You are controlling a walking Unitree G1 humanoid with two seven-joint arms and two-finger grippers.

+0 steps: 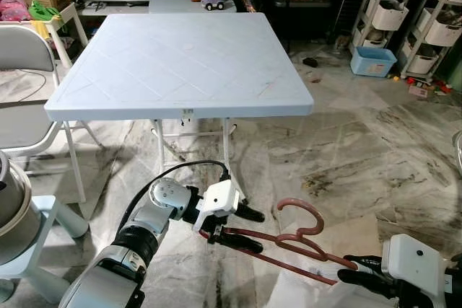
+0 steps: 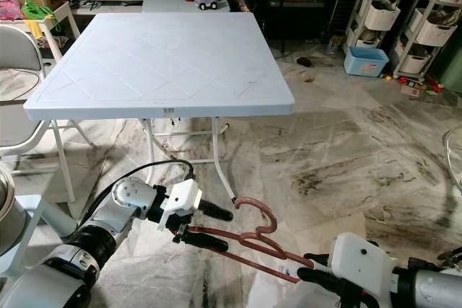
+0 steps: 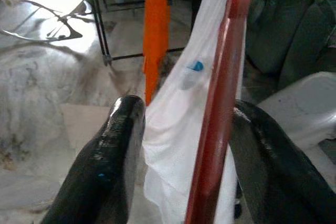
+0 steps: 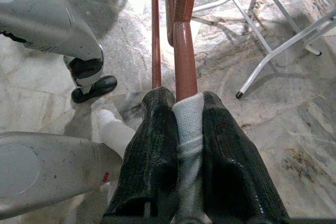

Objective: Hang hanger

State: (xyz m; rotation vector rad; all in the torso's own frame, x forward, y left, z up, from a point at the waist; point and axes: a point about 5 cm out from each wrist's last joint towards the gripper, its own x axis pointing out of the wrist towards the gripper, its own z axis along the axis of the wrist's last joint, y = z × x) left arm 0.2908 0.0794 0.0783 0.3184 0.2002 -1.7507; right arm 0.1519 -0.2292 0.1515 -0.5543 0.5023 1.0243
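We carry the red hanger point(image 1: 289, 239) with its white garment point(image 3: 184, 145) low above the floor before the table point(image 1: 180, 63), right gripper point(image 4: 181, 124) pinching one end, left gripper point(image 1: 234, 227) spread around the other; next, we judge, a rail must be found.

Red hanger point(image 1: 289, 239) low over marble floor point(image 1: 361, 156), left gripper point(image 1: 234, 232) at left end, right gripper point(image 1: 354, 270) at right; light-blue folding table point(image 1: 180, 63) beyond.

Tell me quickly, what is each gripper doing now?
Left gripper: open, fingers either side of the red hanger and white cloth.
Right gripper: closed on the hanger's cloth-covered end.
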